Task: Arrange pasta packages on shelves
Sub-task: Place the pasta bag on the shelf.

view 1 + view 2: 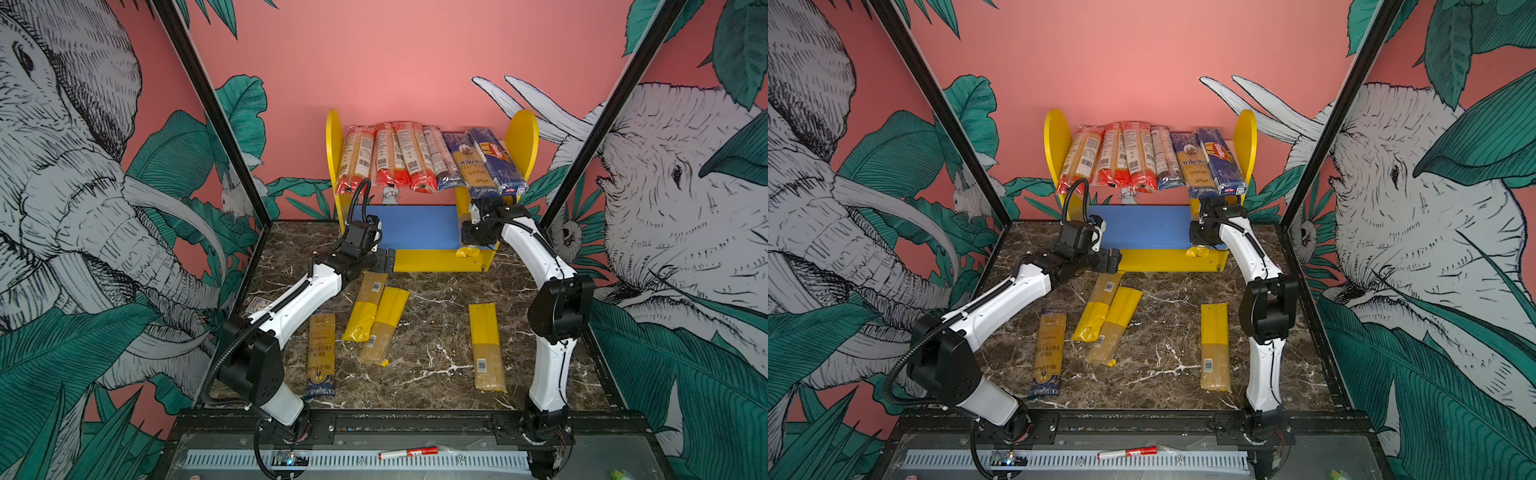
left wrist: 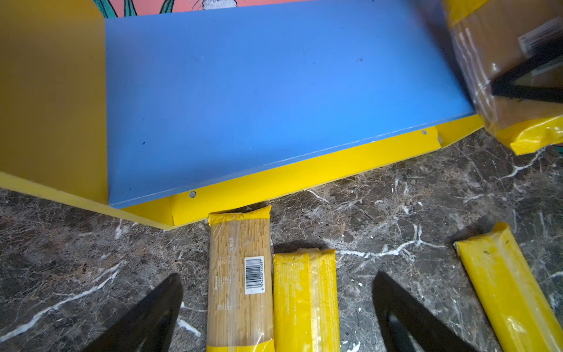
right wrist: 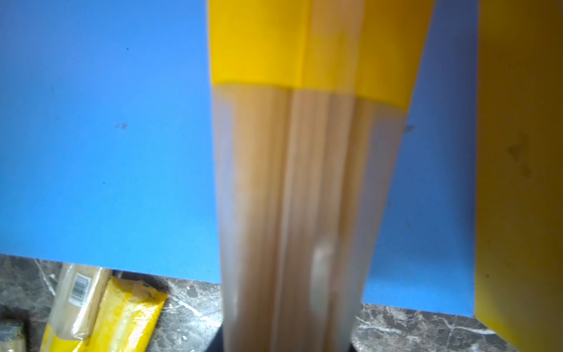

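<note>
The shelves point(image 1: 332, 137) stand against the back wall, and several pasta packages point(image 1: 415, 158) lie side by side on the upper board. My right gripper point(image 1: 468, 237) is at the right end of the blue lower board point(image 1: 415, 226), opening around a half-yellow pasta package point(image 3: 304, 183). That package's yellow end point(image 1: 467, 251) sticks out over the front edge. Its jaws are hidden behind the package in the right wrist view. My left gripper point(image 2: 278, 275) is open well above the table in front of the shelves. Below its spread fingers lie two packages point(image 2: 240, 283), untouched.
More packages lie on the marble table: a blue-ended one point(image 1: 322, 353) at the left, two overlapping ones point(image 1: 384, 328) in the middle, one point(image 1: 486, 345) at the right. A red-and-white marker pen point(image 1: 409, 452) rests on the front rail. Black frame posts flank the table.
</note>
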